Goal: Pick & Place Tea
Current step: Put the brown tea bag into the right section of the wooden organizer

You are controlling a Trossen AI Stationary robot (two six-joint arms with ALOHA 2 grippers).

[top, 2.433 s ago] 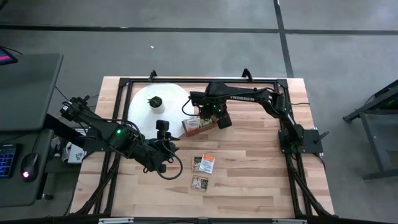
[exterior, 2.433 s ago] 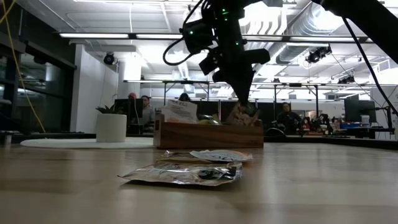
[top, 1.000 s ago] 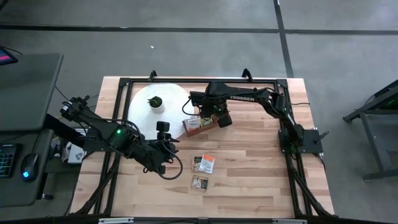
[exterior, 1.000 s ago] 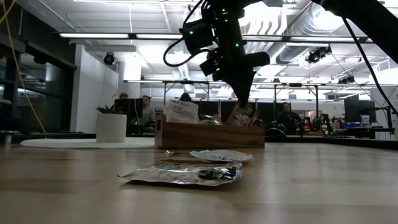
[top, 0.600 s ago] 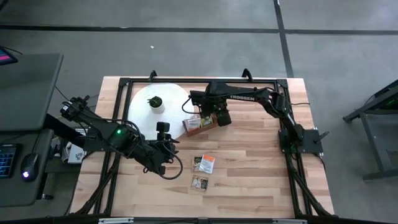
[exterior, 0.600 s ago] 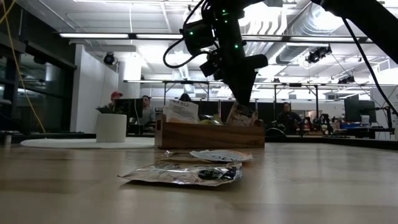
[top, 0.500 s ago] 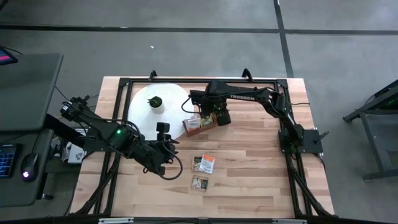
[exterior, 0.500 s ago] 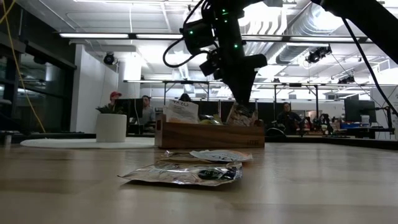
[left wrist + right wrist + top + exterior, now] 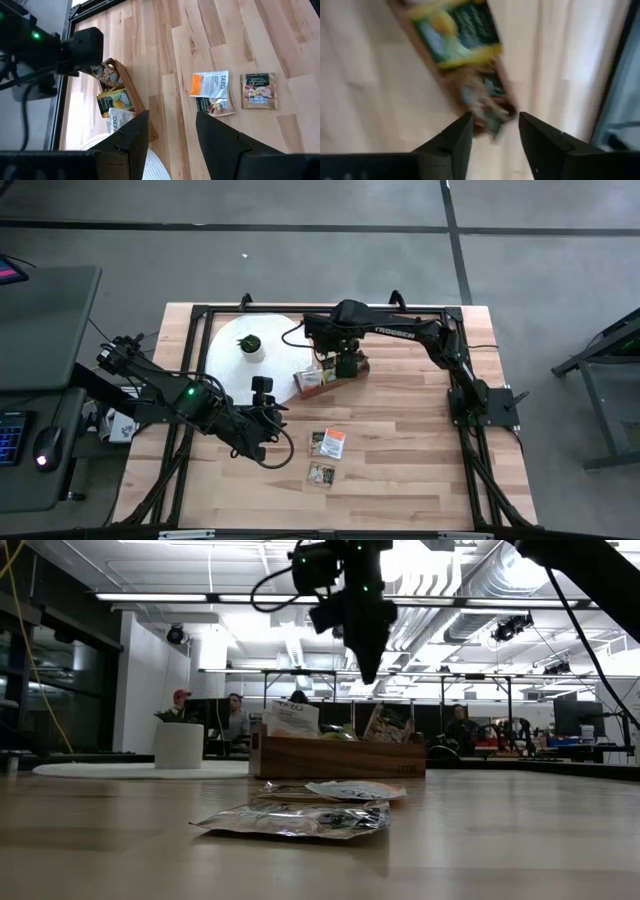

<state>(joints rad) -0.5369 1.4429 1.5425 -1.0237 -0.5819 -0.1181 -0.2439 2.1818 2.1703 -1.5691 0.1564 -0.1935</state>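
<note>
Sachets [image 9: 211, 85], flat, square and foil-shiny, lie on the pale plank table [image 9: 400, 440]; one orange packet reads "TAZO". More sachets stand in the long wooden box [image 9: 336, 756]. My right pincer [image 9: 365, 668] hangs above the box, fingers apart, empty. My left pincer [image 9: 170, 132] waits nearby, fingers apart.

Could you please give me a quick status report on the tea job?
Right gripper open, empty, above the wooden box. Left gripper open, waiting mid-table. Three tea sachets lie loose on the table. Nothing in the way.
</note>
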